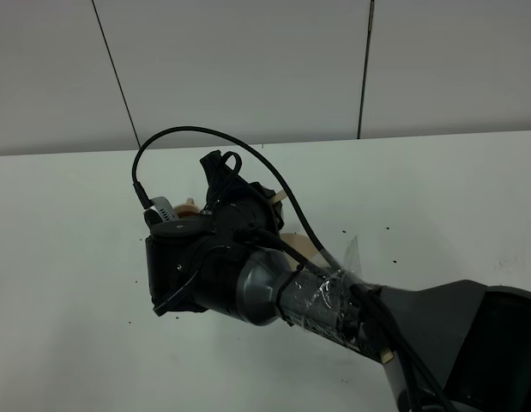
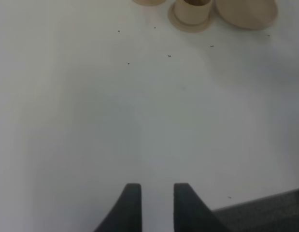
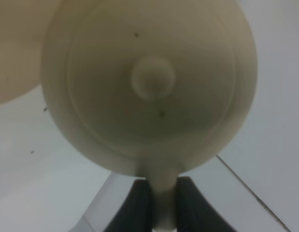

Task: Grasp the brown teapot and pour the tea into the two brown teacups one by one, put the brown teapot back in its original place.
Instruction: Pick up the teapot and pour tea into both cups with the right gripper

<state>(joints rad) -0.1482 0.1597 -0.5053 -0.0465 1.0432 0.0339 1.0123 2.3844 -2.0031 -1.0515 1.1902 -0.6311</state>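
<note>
The brown teapot (image 3: 149, 111) fills the right wrist view from above, its knobbed lid facing the camera. My right gripper (image 3: 163, 200) is shut on its straight handle. In the exterior high view the right arm (image 1: 248, 275) reaches across the middle and hides the teapot and cups; only small beige bits (image 1: 295, 245) peek out beside it. The left wrist view shows one brown teacup (image 2: 190, 12) on its small saucer, the rim of a second small saucer (image 2: 149, 1), and the wide bare saucer (image 2: 246, 12). My left gripper (image 2: 156, 208) is open over bare table, far from them.
The white table (image 1: 437, 197) runs back to a grey panelled wall (image 1: 248, 69). Tiny dark specks dot the tabletop (image 2: 169, 55). A beige curved surface (image 3: 14, 53) lies beyond the teapot in the right wrist view. A black cable (image 1: 188, 133) loops above the right arm.
</note>
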